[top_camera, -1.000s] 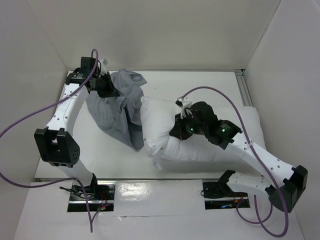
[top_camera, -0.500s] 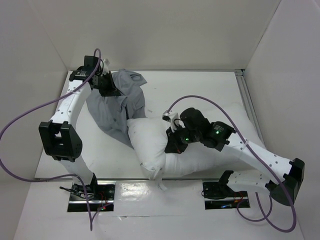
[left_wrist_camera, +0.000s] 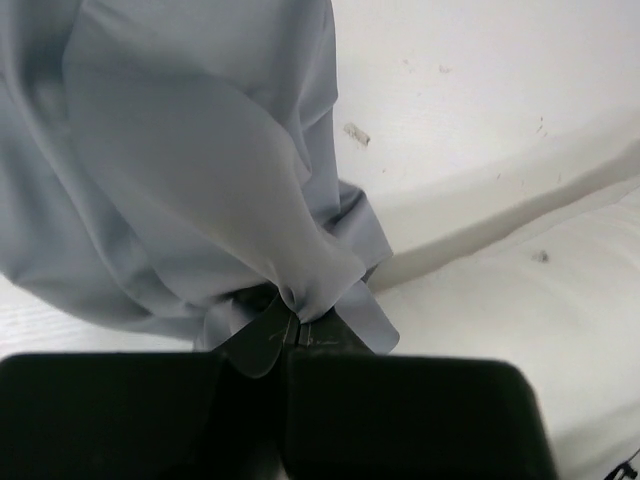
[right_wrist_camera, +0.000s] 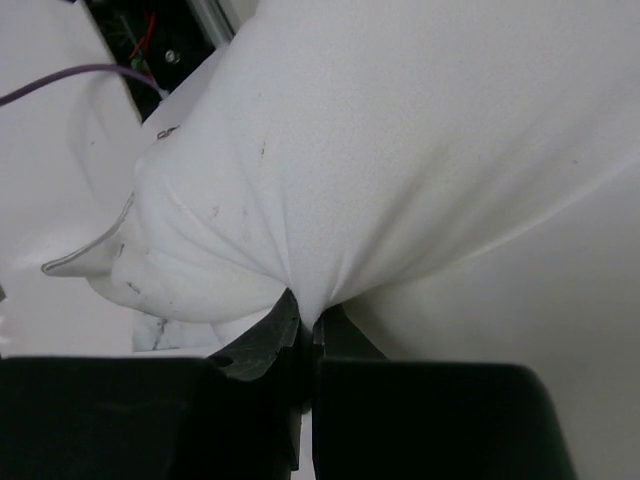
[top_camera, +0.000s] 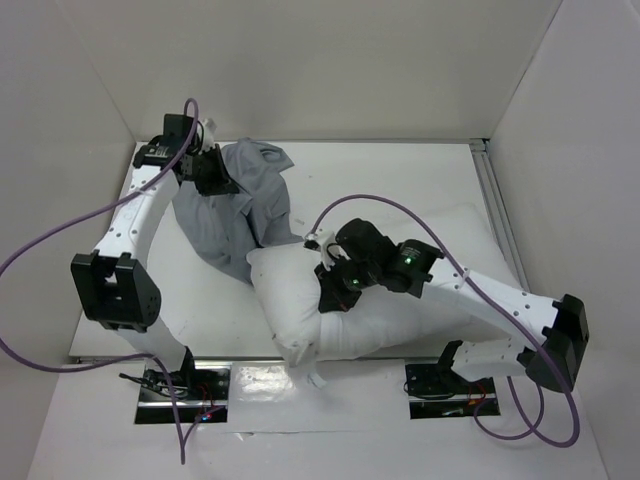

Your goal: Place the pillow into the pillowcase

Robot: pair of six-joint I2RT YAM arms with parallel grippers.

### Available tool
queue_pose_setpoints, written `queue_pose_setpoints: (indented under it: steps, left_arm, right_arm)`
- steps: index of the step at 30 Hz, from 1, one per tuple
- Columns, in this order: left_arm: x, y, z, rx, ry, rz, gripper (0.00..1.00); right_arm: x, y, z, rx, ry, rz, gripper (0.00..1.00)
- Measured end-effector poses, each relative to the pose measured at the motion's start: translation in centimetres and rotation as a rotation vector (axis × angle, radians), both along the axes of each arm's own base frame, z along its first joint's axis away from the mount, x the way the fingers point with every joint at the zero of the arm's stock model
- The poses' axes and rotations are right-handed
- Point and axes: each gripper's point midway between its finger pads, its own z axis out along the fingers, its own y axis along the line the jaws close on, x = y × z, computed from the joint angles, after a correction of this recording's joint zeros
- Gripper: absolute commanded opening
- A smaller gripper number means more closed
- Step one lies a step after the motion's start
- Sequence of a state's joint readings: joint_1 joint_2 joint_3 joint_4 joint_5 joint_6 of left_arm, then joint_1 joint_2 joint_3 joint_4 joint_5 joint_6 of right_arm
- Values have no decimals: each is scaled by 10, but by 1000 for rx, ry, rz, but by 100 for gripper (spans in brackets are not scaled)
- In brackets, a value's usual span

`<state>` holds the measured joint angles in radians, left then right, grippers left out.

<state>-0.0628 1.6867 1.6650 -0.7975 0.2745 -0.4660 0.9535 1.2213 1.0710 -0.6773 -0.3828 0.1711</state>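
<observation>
Top, left-wrist and right-wrist views during the alignment step, before insertion.

The left end effector [top_camera: 214, 172] is clenched on a gathered fold of the pillowcase [top_camera: 235, 215] at the far left of the tabletop [top_camera: 400, 180]. In the left-wrist view the grey cloth bunches between the closed fingers of the left end effector [left_wrist_camera: 290, 326] and drapes away from them. The right end effector [top_camera: 331, 291] is clenched on a pinch of the pillow [top_camera: 285, 300]. The right-wrist view shows the white fabric of the pillow [right_wrist_camera: 400, 150] drawn into radiating creases at the right end effector [right_wrist_camera: 306, 325].

The pillow lies near the middle of the tabletop and towards its near edge. Its left end touches the lower tip of the pillowcase, and it is wholly outside the sack.

Compared with one second earlier, the right arm has drawn the pillow's left end leftward and towards the near edge, and the corner tag now hangs at the tabletop's near edge. The left arm and the pillowcase are almost unchanged.

In judgement, the next move calls for presenting a narrow end of the pillow to the mouth of the pillowcase. The mouth cannot be located in these views. A single pinched fold probably will not hold it open.
</observation>
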Motion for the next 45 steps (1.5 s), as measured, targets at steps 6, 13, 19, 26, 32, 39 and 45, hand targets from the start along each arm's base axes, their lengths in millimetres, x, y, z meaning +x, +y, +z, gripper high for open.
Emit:
queue_pose_setpoints:
  steps: [6,13,19,26,32,39,45]
  left_arm:
    - [-37,4,20,17,-46,-22,0]
    - [-61,1,31,16,-74,-55,0]
    - [-70,-5,23,28,-42,-92,0]
    - [-75,-16,22,26,-36,-122,0]
    - [-75,-19,22,26,-34,-130,0]
    - [-69,-18,22,38,-35,-118,0]
    - [-71,-21,22,39,-32,-127,0]
  right_arm:
    - [37,9,6,-19,-113,-119,0]
    - [72,8,22,-27,-228,-276,0]
    - [85,15,19,-30,-240,-319,0]
    - [77,31,5,-40,-190,-264,0]
    - [64,32,3,-30,-165,-233,0]
    - [40,41,-1,-36,-142,-157,0]
    - [45,59,-13,-79,-165,-108,0]
